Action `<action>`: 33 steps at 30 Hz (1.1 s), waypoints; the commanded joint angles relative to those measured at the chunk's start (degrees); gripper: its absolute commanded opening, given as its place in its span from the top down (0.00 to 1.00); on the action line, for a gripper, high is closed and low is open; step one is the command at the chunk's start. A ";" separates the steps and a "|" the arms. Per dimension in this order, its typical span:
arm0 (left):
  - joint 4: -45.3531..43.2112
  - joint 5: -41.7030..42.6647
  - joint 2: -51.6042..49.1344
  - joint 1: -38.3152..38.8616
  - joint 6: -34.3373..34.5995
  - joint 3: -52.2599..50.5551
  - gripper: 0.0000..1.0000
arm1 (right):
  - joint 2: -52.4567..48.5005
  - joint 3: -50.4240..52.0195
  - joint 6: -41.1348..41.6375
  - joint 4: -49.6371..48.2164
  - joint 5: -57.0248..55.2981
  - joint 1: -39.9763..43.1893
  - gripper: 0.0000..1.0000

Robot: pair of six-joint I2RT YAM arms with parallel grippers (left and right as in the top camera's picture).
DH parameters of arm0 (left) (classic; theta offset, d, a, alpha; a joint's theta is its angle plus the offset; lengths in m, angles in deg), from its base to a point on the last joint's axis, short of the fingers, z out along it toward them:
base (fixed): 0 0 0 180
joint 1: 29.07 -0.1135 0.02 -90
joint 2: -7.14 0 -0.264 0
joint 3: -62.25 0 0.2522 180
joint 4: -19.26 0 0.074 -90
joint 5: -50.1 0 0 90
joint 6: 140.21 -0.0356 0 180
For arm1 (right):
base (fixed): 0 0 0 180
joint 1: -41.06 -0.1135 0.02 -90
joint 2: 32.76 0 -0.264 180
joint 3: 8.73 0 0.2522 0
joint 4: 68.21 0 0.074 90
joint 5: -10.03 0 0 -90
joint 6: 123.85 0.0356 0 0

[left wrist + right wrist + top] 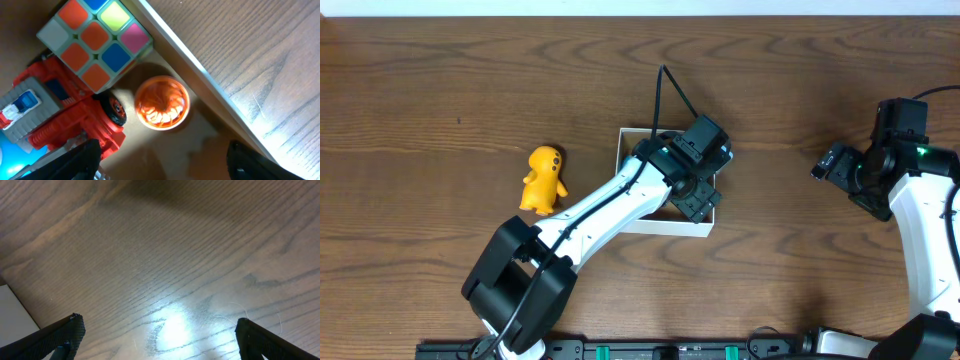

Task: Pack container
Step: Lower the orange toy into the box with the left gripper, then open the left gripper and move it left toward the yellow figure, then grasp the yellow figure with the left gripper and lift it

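The container [625,140] is a small white-walled box with a tan inside at the table's middle. My left gripper [695,200] hangs over it, open and empty. In the left wrist view the gripper [162,162] is above the tan floor, with an orange ridged round toy [162,102], a red toy truck [65,117] and a colour cube [95,42] lying inside near the white wall [200,70]. A yellow duck-like toy [544,179] stands on the table left of the container. My right gripper [832,165] is open and empty above bare wood at the right [160,335].
The table is dark brown wood. The left arm stretches from the front edge across to the container. A white corner [15,315] shows at the left of the right wrist view.
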State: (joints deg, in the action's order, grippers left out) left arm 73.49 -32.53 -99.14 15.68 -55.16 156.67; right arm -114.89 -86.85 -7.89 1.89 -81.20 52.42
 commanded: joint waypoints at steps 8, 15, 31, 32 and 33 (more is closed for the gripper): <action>1.84 -4.46 15.47 -0.98 -0.37 0.87 0.02 | -0.39 0.09 -1.22 0.17 -0.04 0.35 0.01; 13.09 -14.29 26.71 -12.57 4.70 0.85 0.02 | -0.39 0.09 -1.38 0.13 -0.04 0.35 0.01; 15.34 -3.28 14.05 -44.37 3.04 -4.92 0.02 | -0.39 0.09 -1.38 0.00 -0.02 0.35 0.01; 14.62 -3.28 12.44 -44.37 3.04 -5.57 0.02 | -0.39 0.09 -1.38 0.00 -0.02 0.35 0.01; 13.94 -3.26 10.82 -44.37 3.06 -6.08 0.01 | -0.39 0.09 -1.38 0.02 -0.02 0.35 0.01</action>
State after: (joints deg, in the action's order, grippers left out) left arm 88.11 -38.21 -84.76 -28.53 -50.66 152.41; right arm -114.89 -86.83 -8.68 1.84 -81.20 52.42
